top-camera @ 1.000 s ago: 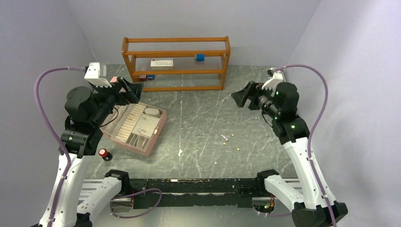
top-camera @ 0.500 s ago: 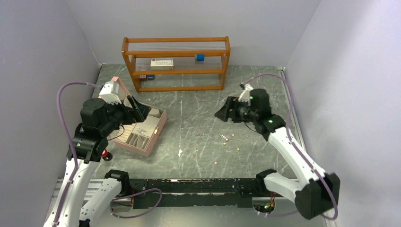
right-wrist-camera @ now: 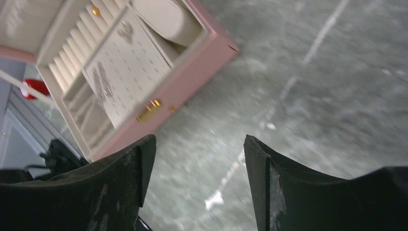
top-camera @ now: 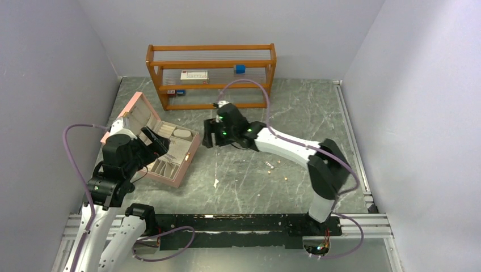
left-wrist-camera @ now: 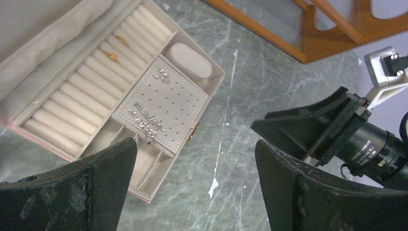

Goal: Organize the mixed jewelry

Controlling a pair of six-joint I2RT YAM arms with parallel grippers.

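Top view: the left end effector [top-camera: 154, 139] hangs over the open pink jewelry box [top-camera: 190, 158], jaws wide and empty. The right end effector [top-camera: 210, 136] sits just beside the box's right edge, also spread apart, holding nothing. The mixed jewelry [top-camera: 271, 165] lies scattered on the grey desk [top-camera: 255, 113] (tiny glints), apart from both arms.

Left wrist view: more small pieces sit on the box's dotted panel [left-wrist-camera: 168, 103].

Right wrist view: the box is blurred, with a red cap [right-wrist-camera: 32, 89] beyond it.

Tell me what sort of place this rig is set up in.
Probably a lab test booth: plain walls close in a marble-patterned table, and the left arm and right arm are bolted to a rail at its near edge. The wooden shelf looks staged.
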